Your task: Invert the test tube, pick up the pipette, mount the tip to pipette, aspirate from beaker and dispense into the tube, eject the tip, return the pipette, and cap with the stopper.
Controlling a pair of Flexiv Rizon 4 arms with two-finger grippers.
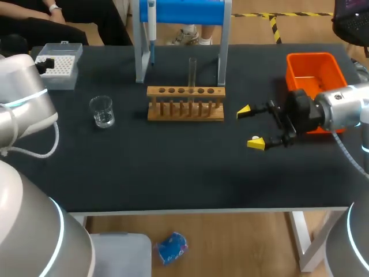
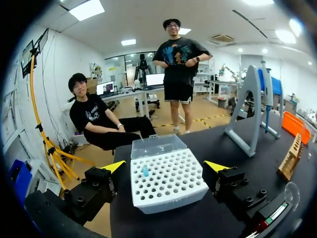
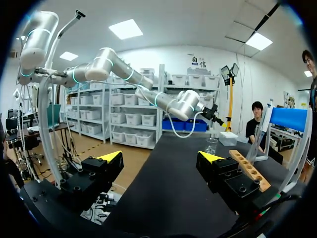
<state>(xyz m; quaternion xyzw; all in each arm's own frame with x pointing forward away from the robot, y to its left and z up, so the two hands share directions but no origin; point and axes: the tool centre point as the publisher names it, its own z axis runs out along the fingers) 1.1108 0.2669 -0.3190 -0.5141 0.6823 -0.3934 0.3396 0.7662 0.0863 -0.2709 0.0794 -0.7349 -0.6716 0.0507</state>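
Test tube (image 1: 192,70) upright in rack (image 1: 185,105), 12 o'clock. Right end effector (image 1: 250,127) wide open, empty, 3 o'clock of rack; left end effector (image 2: 165,166) open, empty, at tip box (image 2: 168,184). Probably next: grab pipette (image 1: 151,23), 11 o'clock.

From above and behind, my head camera overlooks the table (image 1: 173,173). My left wrist camera sits close to the tip box (image 2: 166,181); all three share the rack (image 1: 185,109).

1. Clear test tube (image 1: 192,70): upright in a rack (image 1: 185,104), ahead of the right gripper (image 1: 249,127).
2. Glass beaker (image 1: 102,111): upright, left of the rack.
3. White tip box (image 2: 166,178): lid open, just ahead of the left gripper (image 2: 166,166).
4. Pipette (image 1: 151,23): hanging behind the tube.
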